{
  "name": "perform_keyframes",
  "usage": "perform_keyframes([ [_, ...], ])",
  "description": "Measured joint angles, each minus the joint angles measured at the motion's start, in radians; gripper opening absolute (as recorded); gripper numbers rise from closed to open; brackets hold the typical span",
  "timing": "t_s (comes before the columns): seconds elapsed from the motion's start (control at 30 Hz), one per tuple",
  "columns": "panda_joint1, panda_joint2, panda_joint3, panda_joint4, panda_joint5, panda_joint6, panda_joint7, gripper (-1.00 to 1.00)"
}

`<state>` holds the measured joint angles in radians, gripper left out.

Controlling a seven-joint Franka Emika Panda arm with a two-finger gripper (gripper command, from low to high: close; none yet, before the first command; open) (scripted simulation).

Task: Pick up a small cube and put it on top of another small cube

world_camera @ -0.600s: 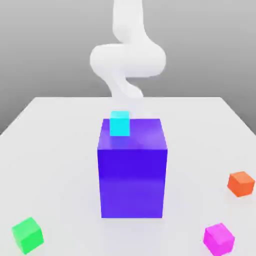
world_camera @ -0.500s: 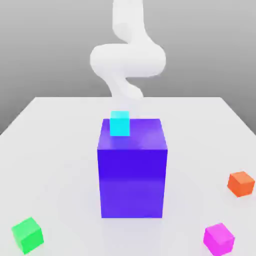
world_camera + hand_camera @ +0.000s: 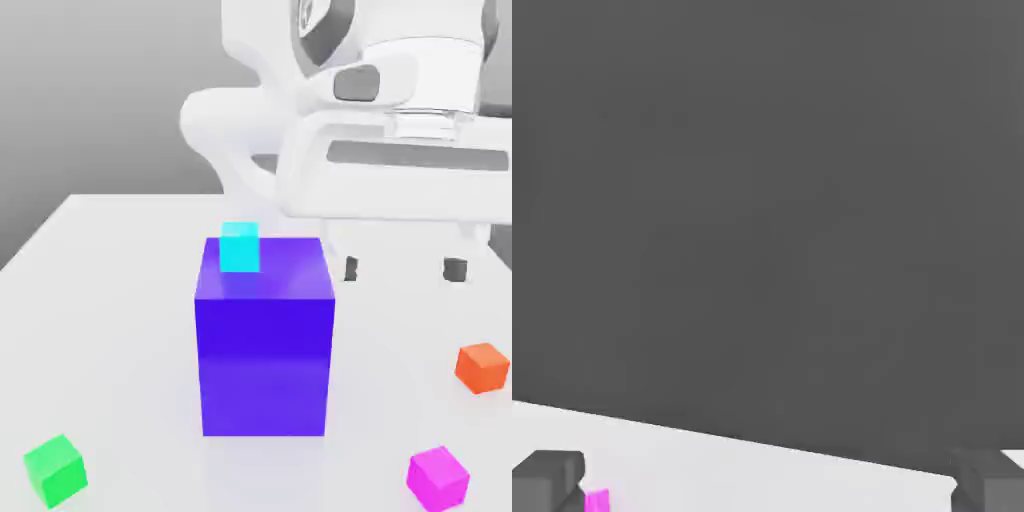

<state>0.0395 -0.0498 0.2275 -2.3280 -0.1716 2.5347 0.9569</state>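
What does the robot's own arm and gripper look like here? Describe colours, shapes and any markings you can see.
The arm is glossy white with rounded, bulging links and grey inset panels. The gripper has a wide white boxy body with a grey slot and two short dark grey fingertips. No cables or markings show.

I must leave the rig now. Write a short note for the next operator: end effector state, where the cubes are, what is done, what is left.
End effector: open, empty, in the air beside the big blue-violet block, on the exterior view's right.
Magenta cube: on the table, near corner, exterior view's right. Not yet grasped.
Cyan cube: on top of the block.
Orange cube and green cube: on the table.
Done: nothing stacked by hand yet.
Left: descend, grasp the magenta cube, stack it on another small cube.
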Motion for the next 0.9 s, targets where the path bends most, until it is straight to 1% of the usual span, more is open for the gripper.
perform_keyframes([
  [0.17, 0.046, 0.179, 0.017, -0.007, -0.029, 0.058, 0.029, 0.0],
  [0.33, 0.084, 0.354, 0.042, -0.016, -0.032, 0.119, 0.04, 0.0],
  [0.4, 0.102, 0.426, 0.03, -0.007, -0.053, 0.162, 0.057, 0.0],
  [0.5, 0.144, 0.535, -0.019, 0.017, -0.1, 0.242, 0.092, 0.0],
  [0.53, 0.15, 0.555, -0.027, 0.021, -0.111, 0.256, 0.101, -1.0],
  [0.73, 0.154, 0.565, -0.031, 0.024, -0.117, 0.264, 0.105, -1.0],
  [0.8, 0.138, 0.526, -0.012, 0.014, -0.098, 0.235, 0.091, -1.0],
  [0.9, 0.106, 0.426, 0.031, -0.01, -0.045, 0.16, 0.052, -1.0],
])
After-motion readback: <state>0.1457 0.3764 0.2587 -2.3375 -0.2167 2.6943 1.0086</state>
